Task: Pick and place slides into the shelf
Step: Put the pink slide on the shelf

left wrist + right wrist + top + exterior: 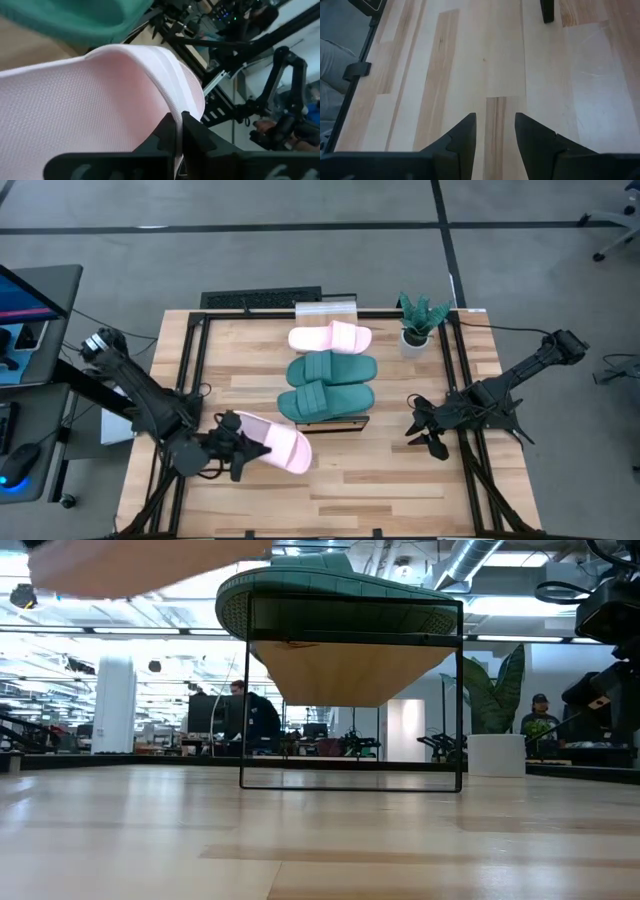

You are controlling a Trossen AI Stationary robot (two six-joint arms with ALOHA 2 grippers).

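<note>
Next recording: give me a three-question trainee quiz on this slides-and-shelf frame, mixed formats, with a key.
1. True or false: the left gripper is shut on a light pink foam slide.
2. How many slides lie on the narrow black-framed wooden shelf?
3. The right gripper holds: A) a dark teal-green foam slide B) nothing, fingers apart C) the small potted plant.

Key: 1 true; 2 three; 3 B.

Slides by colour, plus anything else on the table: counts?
Light pink slides: 2, one on the shelf at, one clamped in the left gripper at
Dark teal-green slides: 2, both on the shelf, and
Potted plant: 1
Total: 5
</note>
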